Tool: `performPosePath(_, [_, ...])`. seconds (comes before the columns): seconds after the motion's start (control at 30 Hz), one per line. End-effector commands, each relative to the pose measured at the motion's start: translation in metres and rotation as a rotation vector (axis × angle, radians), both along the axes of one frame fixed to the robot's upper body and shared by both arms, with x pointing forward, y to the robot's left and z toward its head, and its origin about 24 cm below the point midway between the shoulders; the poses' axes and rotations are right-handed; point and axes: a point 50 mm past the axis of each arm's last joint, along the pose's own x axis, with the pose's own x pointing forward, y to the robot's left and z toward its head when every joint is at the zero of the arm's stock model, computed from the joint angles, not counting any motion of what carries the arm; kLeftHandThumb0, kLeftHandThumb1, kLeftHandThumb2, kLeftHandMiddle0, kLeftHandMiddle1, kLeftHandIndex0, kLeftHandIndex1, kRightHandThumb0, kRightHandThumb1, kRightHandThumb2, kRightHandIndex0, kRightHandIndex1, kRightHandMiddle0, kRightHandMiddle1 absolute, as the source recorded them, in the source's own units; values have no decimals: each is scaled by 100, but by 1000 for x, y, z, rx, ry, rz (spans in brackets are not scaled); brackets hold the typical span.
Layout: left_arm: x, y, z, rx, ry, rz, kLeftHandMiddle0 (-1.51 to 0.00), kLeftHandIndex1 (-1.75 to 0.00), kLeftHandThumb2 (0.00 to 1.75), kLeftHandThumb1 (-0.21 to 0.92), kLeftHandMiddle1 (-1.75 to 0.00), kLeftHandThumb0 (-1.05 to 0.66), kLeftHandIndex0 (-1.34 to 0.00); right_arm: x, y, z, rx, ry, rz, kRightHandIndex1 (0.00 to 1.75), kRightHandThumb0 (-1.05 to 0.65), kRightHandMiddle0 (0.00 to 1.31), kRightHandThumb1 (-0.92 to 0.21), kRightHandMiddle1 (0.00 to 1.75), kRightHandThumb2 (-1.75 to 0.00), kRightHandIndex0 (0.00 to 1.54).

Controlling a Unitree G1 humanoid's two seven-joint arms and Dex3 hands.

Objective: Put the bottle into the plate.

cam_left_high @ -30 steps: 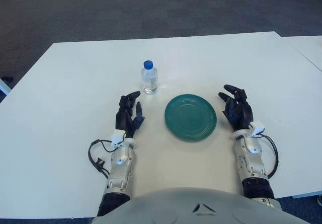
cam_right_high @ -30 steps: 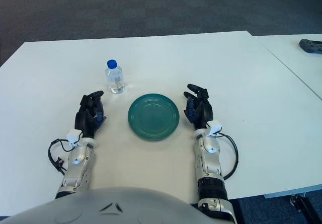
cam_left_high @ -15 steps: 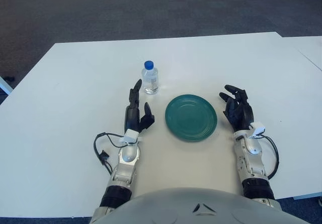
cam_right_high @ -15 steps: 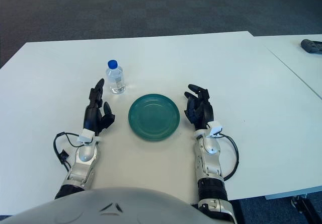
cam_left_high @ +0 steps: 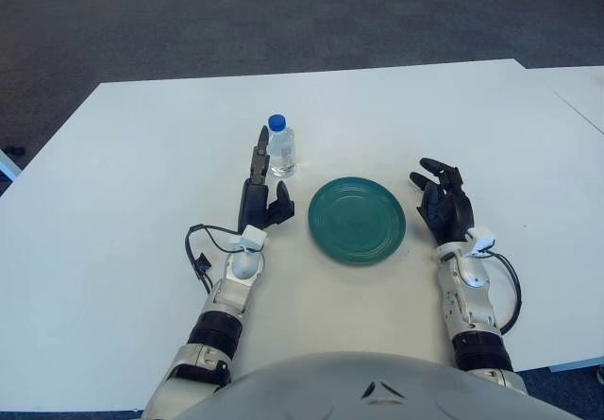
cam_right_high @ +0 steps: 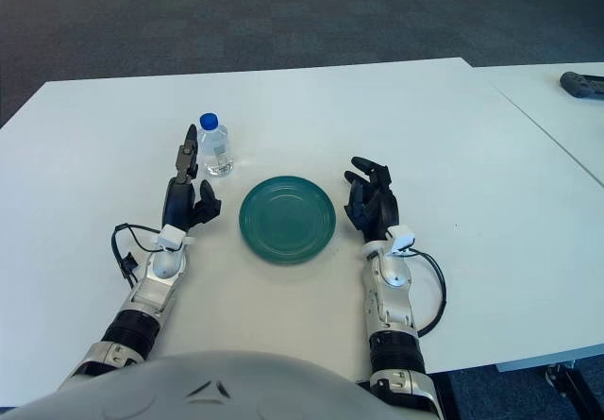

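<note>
White tabletop [cam_left_high: 123, 156], grey carpet beyond: my left hand [cam_left_high: 261, 189] reaches, fingers [cam_left_high: 260, 151] spread and empty, beside the small clear plastic bottle with blue cap [cam_left_high: 280, 146], upright just behind the round green plate [cam_left_high: 358, 220]. Light, slick, likely crushable; I judge mid-body best. Right hand [cam_left_high: 444, 208] idles right of the plate.

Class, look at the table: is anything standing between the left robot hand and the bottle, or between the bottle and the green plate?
Nothing visible. The left robot hand is open just left of the bottle, with only bare table between bottle and plate. The right robot hand shows right of the plate.
</note>
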Motion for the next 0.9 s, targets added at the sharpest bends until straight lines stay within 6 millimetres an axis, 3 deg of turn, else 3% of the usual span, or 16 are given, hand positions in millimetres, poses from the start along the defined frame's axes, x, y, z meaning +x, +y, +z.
performPosePath(0.0, [-15, 12, -31, 159, 160, 69, 0, 0, 93, 92, 0, -105, 0, -12, 2, -24, 21, 143, -10, 89, -66, 6, -87, 112, -75, 52])
performPosePath(0.2, [-3, 9, -28, 225, 244, 68, 0, 0, 92, 92, 0, -105, 0, -13, 2, -25, 18, 154, -6, 88, -66, 5, -89, 110, -74, 52])
performPosePath(0.87, [19, -6, -24, -65, 369, 12, 0, 0, 81, 92, 0, -105, 0, -18, -11, -31, 20, 191, -30, 88, -66, 4, -92, 108, -70, 51])
